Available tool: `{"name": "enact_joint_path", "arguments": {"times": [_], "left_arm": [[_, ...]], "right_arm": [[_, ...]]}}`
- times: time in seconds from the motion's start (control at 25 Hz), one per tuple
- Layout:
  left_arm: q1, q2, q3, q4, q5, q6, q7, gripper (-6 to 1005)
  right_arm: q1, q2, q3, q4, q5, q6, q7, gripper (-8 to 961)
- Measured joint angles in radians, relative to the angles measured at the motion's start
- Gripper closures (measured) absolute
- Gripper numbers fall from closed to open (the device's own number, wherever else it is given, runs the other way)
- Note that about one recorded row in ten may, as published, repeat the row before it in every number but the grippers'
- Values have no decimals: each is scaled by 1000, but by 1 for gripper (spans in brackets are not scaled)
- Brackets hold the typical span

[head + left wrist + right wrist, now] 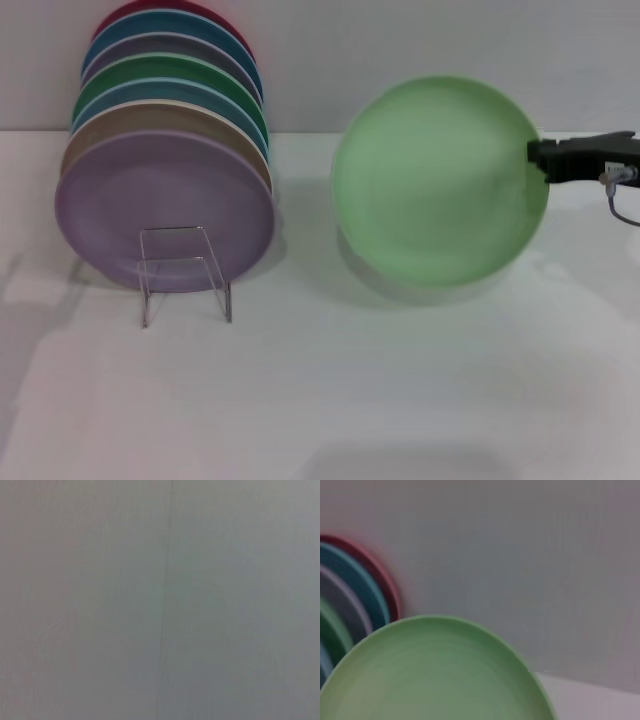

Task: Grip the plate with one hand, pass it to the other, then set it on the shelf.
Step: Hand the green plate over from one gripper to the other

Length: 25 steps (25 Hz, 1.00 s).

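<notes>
Round matte mint plate (pixel 435 180) upright, right gripper (pixel 540 160) pinching rim

The round light mint-green plate (pixel 440 180) looks like matt, smooth plastic with a soft sheen. The small metal wire rack (pixel 183 272) is glossy and silvery. The stacked coloured plates (pixel 165 150) share the same matt, smooth finish. The white worktop (pixel 400 390) looks smooth and faintly reflective. The right tool (pixel 545 160) is matt black.

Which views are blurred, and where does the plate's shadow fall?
Head view: mildly soft; the plate, held at its edge by the right hand, throws a faint shadow on the table below it. Right wrist view: plate rim out of focus. Left wrist view: only a featureless grey surface.
</notes>
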State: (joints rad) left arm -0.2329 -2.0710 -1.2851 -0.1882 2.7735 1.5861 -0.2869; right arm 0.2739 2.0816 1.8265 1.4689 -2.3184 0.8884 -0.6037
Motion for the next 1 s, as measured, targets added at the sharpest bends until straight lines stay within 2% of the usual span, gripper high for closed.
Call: {"name": "enact_joint_path", "arguments": {"times": [0.16,0.28,0.48,0.76,1.0], "left_arm": [[7,-1,23,0,1,16,-3,195],[18,1,72,-3,1,58,-14,196],[28,2,165,-1,2,119,-37,196],[49,-1,309,-9,2,174,-69,196],[49,-4,406,-19,1,172,-69,197]], "right_arm": [[-11,0,-32,-64,90,-124,-71,936],[-27,0,-80,-101,159,-231,-141,936],[-66,0,-226,-160,290,-472,-308,936],[-142,0,-476,-193,550,-803,-649,936],[-169,0,-540,-194,723,-885,-849,936]]}}
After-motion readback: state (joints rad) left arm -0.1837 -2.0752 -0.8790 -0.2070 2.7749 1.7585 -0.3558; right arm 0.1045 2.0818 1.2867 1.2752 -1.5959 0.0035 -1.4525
